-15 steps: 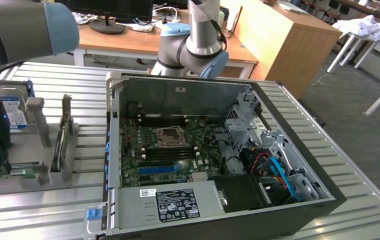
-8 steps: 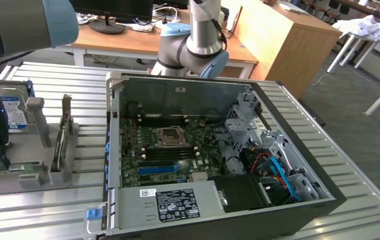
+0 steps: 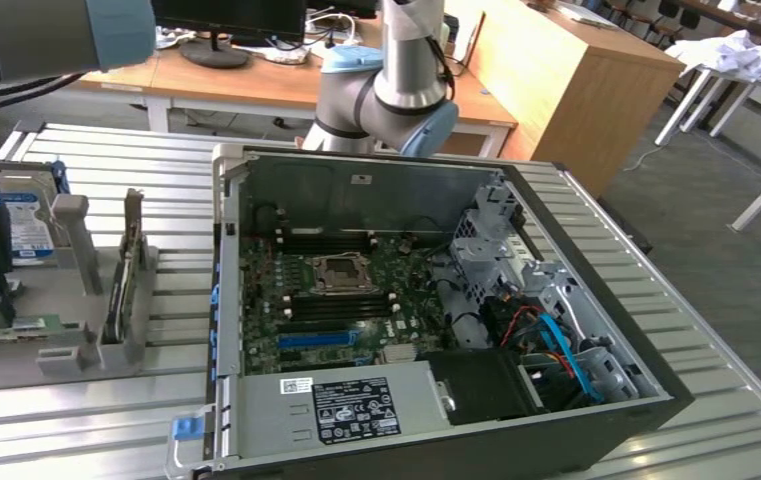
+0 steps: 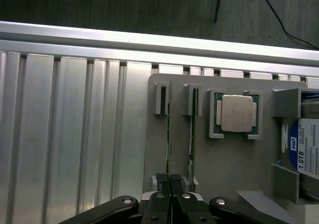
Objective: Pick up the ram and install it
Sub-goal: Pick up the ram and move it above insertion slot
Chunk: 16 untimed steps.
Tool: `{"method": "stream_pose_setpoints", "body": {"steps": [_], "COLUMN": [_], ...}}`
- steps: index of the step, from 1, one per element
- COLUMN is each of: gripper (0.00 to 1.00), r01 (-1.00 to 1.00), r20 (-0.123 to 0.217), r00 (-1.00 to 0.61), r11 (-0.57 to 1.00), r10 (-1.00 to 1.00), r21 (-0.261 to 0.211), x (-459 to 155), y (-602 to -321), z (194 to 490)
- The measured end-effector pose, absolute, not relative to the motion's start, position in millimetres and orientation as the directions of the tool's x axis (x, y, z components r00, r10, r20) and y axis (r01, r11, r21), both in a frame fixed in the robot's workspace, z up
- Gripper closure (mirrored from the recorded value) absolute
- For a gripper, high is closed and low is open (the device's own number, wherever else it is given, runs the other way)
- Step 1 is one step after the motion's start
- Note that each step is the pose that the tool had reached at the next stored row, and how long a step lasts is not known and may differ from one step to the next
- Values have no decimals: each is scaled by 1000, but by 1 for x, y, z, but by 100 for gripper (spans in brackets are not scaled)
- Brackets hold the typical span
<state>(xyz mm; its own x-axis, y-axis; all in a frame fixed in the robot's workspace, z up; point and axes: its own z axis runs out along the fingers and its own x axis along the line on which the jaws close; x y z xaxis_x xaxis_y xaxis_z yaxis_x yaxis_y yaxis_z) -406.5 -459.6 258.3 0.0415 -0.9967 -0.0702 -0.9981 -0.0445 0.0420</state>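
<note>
Ram (image 4: 169, 129) on edge in grey holder (image 4: 224, 164), at exterior view's left of open computer case (image 3: 227, 300) | hand (image 4: 170, 184) pressed together, lined up on stick's end, grasp unconfirmed | not lifted out; install not done

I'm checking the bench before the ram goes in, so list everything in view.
ram sticks: two, green, on edge in the holder's slots.
processor chip: one, silver, in a holder pocket beside the sticks.
hard drive: one, silver with blue-white label, in the holder.
holder: one, grey, on the table.
computer case: one, black, open, on the table.
table: one, silver, slatted.
monitor: one, black, on a desk behind.
robot arm: one, grey with blue caps, behind the case.
fingers: two, black, shut, over one stick's end.
</note>
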Motion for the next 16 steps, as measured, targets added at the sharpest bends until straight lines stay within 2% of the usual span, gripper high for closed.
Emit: {"method": "stream_pose_setpoints", "body": {"steps": [16], "gripper": [88], "r01": [-999], "r20": [-74], "r00": [32], "r11": [-35], "r10": [-997], "r21": [42], "x": [-405], "y": [-460], "z": [290]}}
